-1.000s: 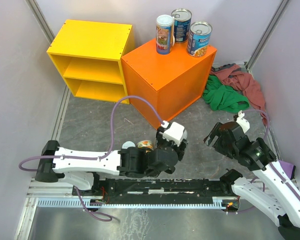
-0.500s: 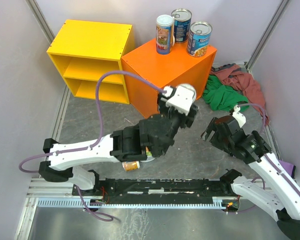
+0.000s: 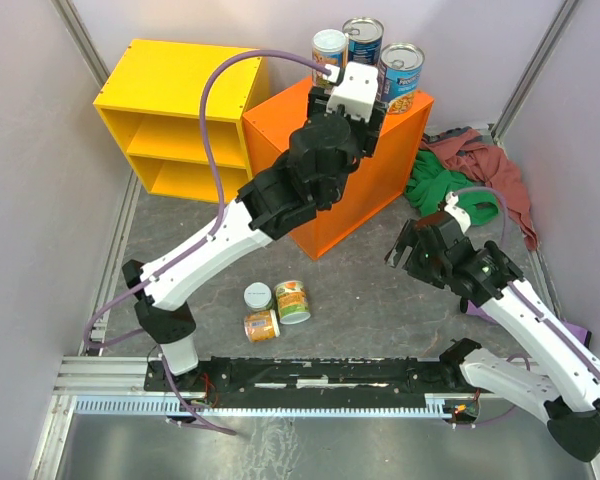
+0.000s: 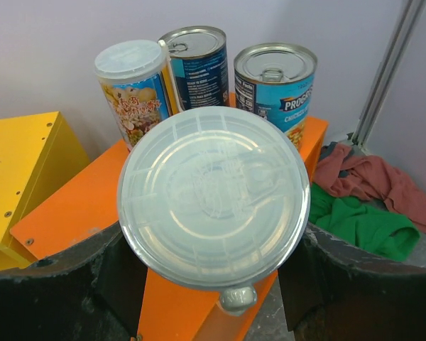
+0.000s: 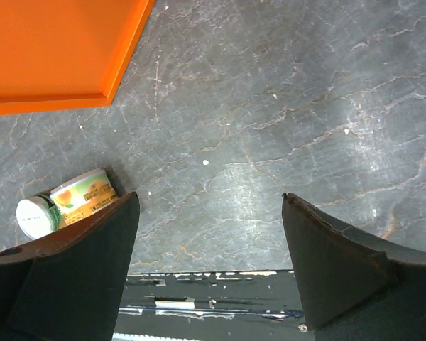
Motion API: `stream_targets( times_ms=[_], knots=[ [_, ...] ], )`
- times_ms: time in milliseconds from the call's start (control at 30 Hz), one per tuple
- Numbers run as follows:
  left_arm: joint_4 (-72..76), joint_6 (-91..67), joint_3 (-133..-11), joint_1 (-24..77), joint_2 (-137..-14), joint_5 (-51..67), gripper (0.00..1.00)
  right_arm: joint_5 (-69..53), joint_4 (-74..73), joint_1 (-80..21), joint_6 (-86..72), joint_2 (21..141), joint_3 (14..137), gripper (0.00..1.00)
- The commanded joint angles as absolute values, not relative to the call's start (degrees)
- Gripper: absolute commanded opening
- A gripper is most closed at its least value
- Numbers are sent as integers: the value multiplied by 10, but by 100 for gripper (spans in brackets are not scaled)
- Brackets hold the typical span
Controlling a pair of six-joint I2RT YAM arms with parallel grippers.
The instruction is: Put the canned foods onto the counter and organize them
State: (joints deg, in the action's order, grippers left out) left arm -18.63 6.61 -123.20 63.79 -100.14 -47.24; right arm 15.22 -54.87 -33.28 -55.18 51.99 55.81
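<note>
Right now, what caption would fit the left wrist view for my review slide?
Left gripper holds a plastic-lidded can over the orange counter, three cans standing at its far edge.

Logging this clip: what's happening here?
The left pincer grips a plastic-lidded can over the orange counter, close to three cans already standing there. The right pincer hangs open and empty over the floor. Three more cans sit on the floor.
</note>
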Motion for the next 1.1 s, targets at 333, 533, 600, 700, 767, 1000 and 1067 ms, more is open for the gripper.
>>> stream_targets(
  times_ms=[333,533,600,700,767,1000,1067],
  knots=[
    [-145,5,-1341,545,-1059,-366,20,106,-484,-334,-521,552,579,89],
    [-153,-4,-1369,531,-1084,-354,24,95,-473,-334,-518,560,577,89],
    [-155,-8,-1378,529,-1092,-350,27,93,-471,-334,-516,565,577,89],
    [-163,-14,-1393,526,-1104,-346,33,91,-469,-334,-511,569,577,89],
    [-170,-18,-1401,524,-1111,-343,38,90,-467,-334,-508,572,576,89],
    [-176,-22,-1407,521,-1127,-340,69,85,-459,-334,-500,586,577,90],
    [-179,-22,-1408,520,-1129,-343,75,84,-459,-333,-498,590,578,90]
  ],
)
